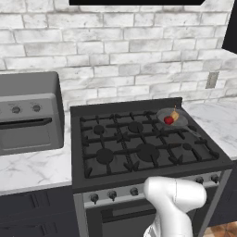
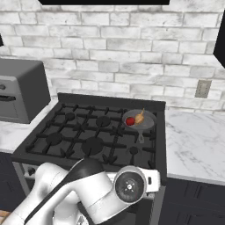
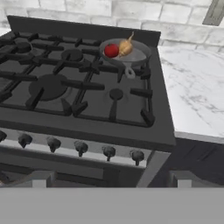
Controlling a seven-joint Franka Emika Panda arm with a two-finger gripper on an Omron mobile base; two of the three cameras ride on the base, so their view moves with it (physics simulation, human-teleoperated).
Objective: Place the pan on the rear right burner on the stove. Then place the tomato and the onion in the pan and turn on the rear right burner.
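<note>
stove [image 1: 139, 139]: black top and grates, with a silver front panel carrying dark round knobs
pan [image 3: 135, 55]: grey metal
tomato [image 3: 111, 50]: glossy red
onion [image 3: 125, 47]: tan-orange, paler at the tip
countertop [image 2: 193, 140]: white marble with faint grey veins
wall [image 1: 115, 46]: whitewashed brick, grey mortar lines
countertop oven [image 1: 28, 113]: dark grey body, lighter grey control strip
wall outlet [image 2: 202, 88]: beige-grey plate
lower cabinets [image 3: 197, 157]: very dark, near black
</note>
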